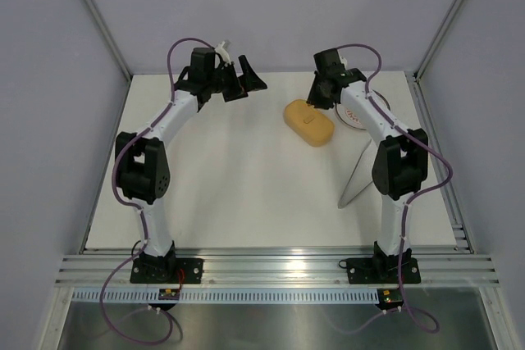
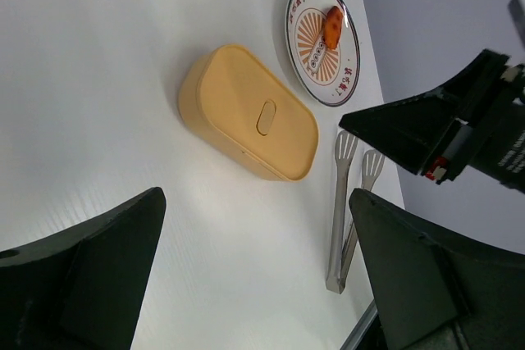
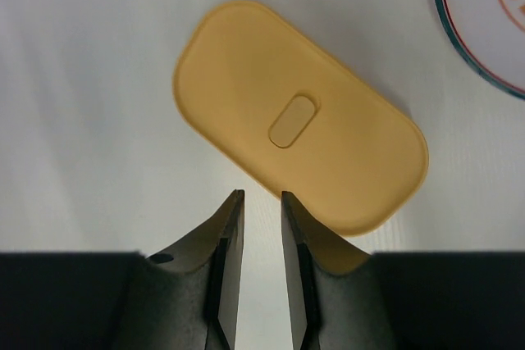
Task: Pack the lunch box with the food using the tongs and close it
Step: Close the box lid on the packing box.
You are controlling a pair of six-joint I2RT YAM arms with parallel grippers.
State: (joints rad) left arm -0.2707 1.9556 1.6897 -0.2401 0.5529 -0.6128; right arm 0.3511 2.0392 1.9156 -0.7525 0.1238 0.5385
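Note:
The lunch box [image 1: 308, 123] is a mustard-orange oval lying right of centre with its lid on [image 2: 250, 112] [image 3: 299, 116]. One orange-brown piece of food [image 2: 332, 28] lies on the round patterned plate [image 2: 344, 94] beyond the box. The silver tongs [image 1: 357, 174] [image 2: 349, 202] lie flat on the table near the right arm. My left gripper [image 1: 244, 81] [image 2: 256, 202] hangs wide open and empty at the back left, well away from the box. My right gripper [image 1: 316, 97] [image 3: 262, 196] hovers over the box's edge, jaws narrowly apart with nothing between them.
The plate [image 1: 357, 114] sits at the back right, partly under the right arm. Grey walls close in the table on the left, back and right. A metal rail [image 1: 271, 264] runs along the near edge.

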